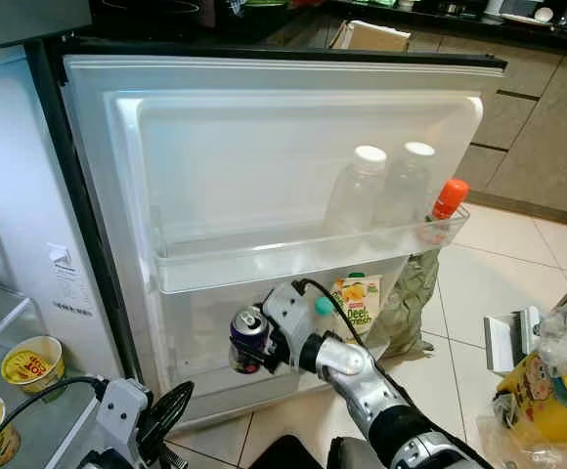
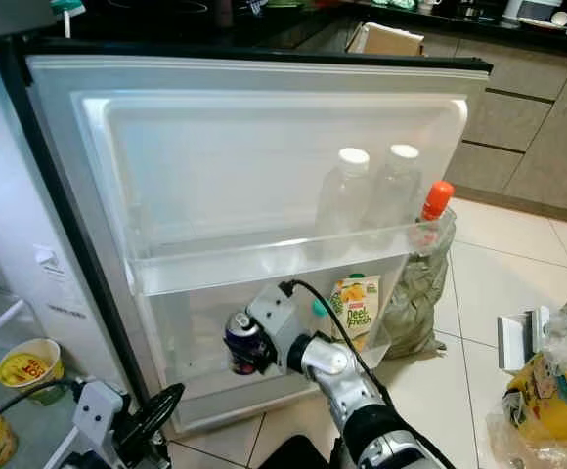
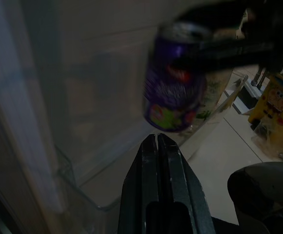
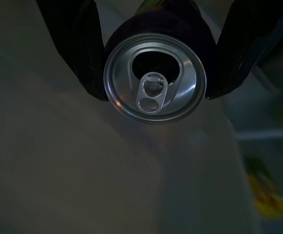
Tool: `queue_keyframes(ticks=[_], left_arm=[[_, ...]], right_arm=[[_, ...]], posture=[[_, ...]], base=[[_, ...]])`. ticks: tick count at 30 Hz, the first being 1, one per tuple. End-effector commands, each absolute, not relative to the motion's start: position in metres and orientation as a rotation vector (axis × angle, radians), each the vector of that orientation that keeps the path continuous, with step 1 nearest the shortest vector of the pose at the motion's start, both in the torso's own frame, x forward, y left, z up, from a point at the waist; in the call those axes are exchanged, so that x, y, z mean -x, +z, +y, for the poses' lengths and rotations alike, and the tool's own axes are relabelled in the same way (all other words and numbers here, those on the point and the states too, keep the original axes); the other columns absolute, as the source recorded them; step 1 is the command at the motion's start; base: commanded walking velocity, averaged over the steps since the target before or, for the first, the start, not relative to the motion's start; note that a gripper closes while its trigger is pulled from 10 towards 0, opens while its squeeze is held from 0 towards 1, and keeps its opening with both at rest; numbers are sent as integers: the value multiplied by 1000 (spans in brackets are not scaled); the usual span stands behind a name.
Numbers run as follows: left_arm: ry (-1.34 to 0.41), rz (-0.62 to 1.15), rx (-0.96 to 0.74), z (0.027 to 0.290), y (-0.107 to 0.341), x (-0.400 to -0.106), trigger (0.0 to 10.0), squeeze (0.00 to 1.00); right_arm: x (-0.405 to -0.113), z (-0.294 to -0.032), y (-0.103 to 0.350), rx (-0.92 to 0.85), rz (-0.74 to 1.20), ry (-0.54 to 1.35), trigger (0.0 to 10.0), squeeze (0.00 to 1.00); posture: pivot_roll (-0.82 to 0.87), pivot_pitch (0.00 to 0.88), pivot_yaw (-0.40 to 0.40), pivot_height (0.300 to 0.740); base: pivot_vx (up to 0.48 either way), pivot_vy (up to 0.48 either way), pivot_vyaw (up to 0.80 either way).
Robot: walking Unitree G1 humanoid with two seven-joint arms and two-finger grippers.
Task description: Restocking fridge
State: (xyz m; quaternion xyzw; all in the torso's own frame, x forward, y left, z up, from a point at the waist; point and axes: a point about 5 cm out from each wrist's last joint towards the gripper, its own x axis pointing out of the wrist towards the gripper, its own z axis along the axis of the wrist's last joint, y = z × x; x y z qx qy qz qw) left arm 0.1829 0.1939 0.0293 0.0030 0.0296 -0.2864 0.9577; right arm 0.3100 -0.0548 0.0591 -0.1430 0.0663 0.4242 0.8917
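Two bottles (image 1: 362, 191) with white caps stand in the upper shelf (image 1: 264, 259) of the open fridge door (image 1: 264, 147), with an orange-capped bottle (image 1: 447, 200) at that shelf's outer end. Below that shelf, the right pincer (image 1: 247, 342) is clamped on a purple can (image 1: 248, 339), one black finger (image 4: 75, 46) on each side of it, its silver top and pull tab facing the wrist camera. The can hangs upright at the lower door shelf (image 2: 264, 391), near the hinge side; whether it touches the shelf floor cannot be told. A juice carton (image 1: 357, 303) stands in the same lower shelf, further out. The left pincer (image 3: 158, 146) is low, below the can, its fingers pressed together and holding nothing. Inside the fridge, beside the door, sit two noodle cups (image 1: 29, 363).
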Motion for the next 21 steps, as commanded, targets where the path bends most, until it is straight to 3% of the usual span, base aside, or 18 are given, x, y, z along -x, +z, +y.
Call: queue_keyframes(ticks=[1,21], left_arm=[[-600,67,-12,191,31,-183,10000,0],[-620,74,-17,189,36,-183,10000,0]], right_arm=[[-314,-63,56,347,156,828,10000,0],[-294,-56,26,359,268,864,10000,0]], posture=[[104,24,-112,331],[104,35,-108,331]], base=[[0,0,0],[0,0,0]])
